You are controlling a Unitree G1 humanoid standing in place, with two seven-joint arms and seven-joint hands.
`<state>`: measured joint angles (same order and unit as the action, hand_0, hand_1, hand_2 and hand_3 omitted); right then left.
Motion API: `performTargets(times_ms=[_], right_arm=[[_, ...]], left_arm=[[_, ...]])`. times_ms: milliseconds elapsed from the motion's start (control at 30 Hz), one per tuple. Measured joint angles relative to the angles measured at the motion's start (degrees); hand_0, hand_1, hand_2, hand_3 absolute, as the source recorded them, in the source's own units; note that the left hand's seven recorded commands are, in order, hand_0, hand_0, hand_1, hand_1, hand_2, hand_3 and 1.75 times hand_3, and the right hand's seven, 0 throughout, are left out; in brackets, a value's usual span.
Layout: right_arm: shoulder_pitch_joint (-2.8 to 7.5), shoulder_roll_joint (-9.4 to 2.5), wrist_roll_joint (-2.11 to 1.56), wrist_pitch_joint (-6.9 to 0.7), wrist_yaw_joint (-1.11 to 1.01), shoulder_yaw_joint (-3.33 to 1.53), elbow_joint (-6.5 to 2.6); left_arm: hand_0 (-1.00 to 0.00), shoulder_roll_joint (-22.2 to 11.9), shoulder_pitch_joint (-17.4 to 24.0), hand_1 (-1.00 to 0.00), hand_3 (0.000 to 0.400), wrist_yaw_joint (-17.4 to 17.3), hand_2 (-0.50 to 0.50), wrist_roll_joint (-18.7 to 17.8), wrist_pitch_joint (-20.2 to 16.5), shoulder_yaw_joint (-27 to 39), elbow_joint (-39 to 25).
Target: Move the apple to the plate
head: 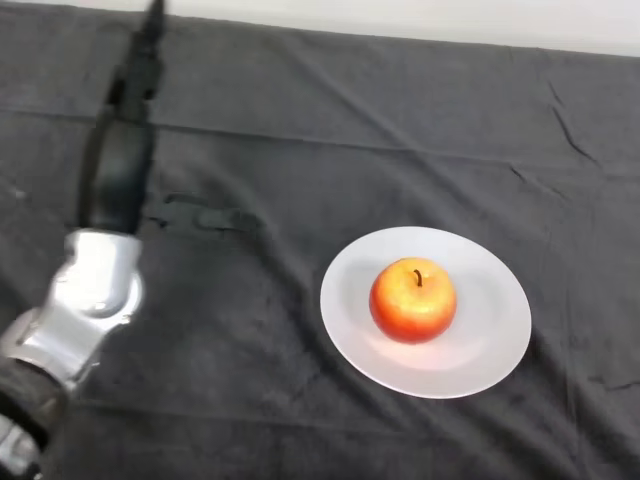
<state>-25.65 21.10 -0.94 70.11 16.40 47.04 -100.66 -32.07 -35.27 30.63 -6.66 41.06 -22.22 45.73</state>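
Observation:
A red and yellow apple (413, 300) with a short dark stem stands upright on a round white plate (492, 335), a little left of the plate's middle. The plate lies on the dark cloth at the centre right. My left arm comes in from the lower left and reaches up along the left side. Its black hand (133, 95) is raised at the upper left, far from the apple and the plate. Its fingers point straight toward the far edge of the table and hold nothing.
The dark cloth (250, 380) covers the whole table, with creases at the left and at the upper right. The table's far edge (400, 38) runs along the top, with a pale surface behind it.

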Motion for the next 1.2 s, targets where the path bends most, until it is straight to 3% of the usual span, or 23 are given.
performTargets(times_ms=[333, 500, 667, 867, 1200], right_arm=[[-0.07, -0.13, 0.01, 0.0, 0.0, 0.01, 0.0], [0.06, -0.09, 0.0, 0.0, 0.0, 0.03, 0.01], [0.11, -0.13, 0.0, 0.0, 0.0, 0.05, 0.01], [0.12, -0.17, 0.0, 0.0, 0.0, 0.05, 0.01], [0.22, -0.19, 0.0, 0.0, 0.0, 0.1, 0.0]], left_arm=[[0.0, -4.14, 2.93, 0.0, 0.0, 0.74, 0.0, -3.88, 1.23, 9.55, 0.29], [0.0, -5.03, 5.61, 0.0, 0.0, 0.84, 0.0, -5.45, 2.26, 13.59, 3.19], [0.0, -5.54, 5.81, 0.0, 0.0, 0.74, 0.0, -6.84, 2.49, 17.54, 6.79], [0.0, -9.29, 5.88, 0.0, 0.0, -0.83, 0.0, -8.59, 3.21, 22.03, 9.81], [0.0, -10.63, 5.88, 0.0, 0.0, 1.96, 0.0, -7.9, 3.81, 25.62, 14.11]])
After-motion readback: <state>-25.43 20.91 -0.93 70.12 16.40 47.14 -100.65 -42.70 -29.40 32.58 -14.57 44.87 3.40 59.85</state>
